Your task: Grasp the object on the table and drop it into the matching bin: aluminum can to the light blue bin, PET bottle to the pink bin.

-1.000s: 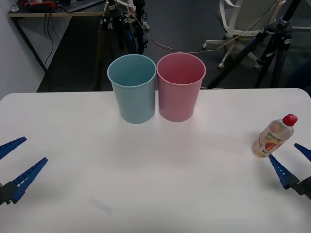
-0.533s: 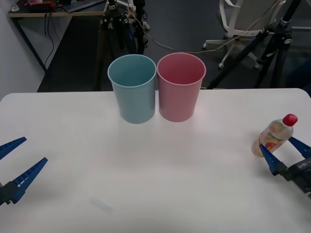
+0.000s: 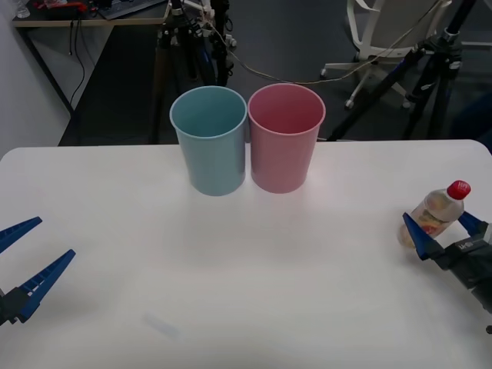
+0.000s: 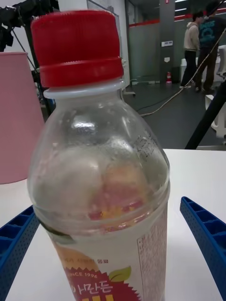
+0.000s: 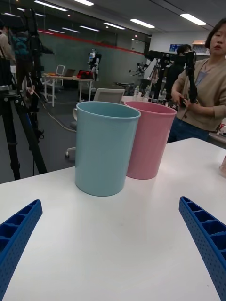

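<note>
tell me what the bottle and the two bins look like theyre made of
Bottle: clear thin plastic, see-through and glossy, with an opaque red plastic cap. Pink bin and light blue bin: likely moulded plastic, with smooth, matte, even-coloured walls.

The PET bottle (image 4: 101, 188) is clear, glossy plastic, faintly fogged inside its shoulder, with a ridged red plastic cap (image 4: 77, 47) and a smooth printed film label (image 4: 117, 268). It stands on a white worktop (image 3: 246, 277) that is smooth with a soft matt sheen. Beside the pink bin (image 3: 285, 138), smooth satin plastic, stands the light blue bin (image 3: 210, 141) in the same finish. Both end effectors, right (image 3: 444, 234) and left (image 3: 23, 261), have ribbed, matt blue plastic fingers (image 5: 205, 235).
</note>
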`<state>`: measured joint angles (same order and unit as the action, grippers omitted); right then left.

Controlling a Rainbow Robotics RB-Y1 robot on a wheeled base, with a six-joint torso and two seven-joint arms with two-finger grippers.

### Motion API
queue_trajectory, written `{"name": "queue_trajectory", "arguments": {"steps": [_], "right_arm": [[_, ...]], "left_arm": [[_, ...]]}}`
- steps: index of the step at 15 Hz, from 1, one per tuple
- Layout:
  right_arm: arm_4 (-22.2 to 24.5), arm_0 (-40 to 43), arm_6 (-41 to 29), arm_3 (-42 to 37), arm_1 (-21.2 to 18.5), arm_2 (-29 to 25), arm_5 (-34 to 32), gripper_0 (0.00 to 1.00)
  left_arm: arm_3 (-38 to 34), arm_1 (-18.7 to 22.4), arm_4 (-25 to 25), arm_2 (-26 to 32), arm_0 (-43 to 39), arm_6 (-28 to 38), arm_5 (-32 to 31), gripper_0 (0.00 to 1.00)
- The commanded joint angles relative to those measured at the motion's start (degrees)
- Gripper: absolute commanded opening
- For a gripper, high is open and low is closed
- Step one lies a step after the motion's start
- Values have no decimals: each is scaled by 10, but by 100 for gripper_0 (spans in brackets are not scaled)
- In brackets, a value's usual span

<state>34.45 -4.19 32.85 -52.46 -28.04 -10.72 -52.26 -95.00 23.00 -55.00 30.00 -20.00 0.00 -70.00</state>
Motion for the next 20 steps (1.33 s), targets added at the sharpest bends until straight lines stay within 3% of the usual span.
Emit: {"name": "queue_trajectory", "arguments": {"steps": [1, 5, 7, 8, 9, 18, 20], "right_arm": [[-1, -12, 0, 0, 7, 0, 16, 100], [-1, -15, 0, 0, 8, -1, 17, 100], [-1, -15, 0, 0, 8, -1, 17, 30], [0, -15, 0, 0, 8, -2, 17, 11], [-1, -15, 0, 0, 8, -4, 17, 0], [0, 0, 1, -3, 3, -10, 7, 0], [0, 35, -2, -49, -4, -9, 13, 0]], "left_arm": [[0, 0, 0, 0, 0, 0, 0, 100], [0, 0, 0, 0, 0, 0, 0, 100], [0, 0, 0, 0, 0, 0, 0, 100], [0, 0, 0, 0, 0, 0, 0, 100], [0, 0, 0, 0, 0, 0, 0, 100], [0, 0, 0, 0, 0, 0, 0, 100], [0, 0, 0, 0, 0, 0, 0, 100]]}}
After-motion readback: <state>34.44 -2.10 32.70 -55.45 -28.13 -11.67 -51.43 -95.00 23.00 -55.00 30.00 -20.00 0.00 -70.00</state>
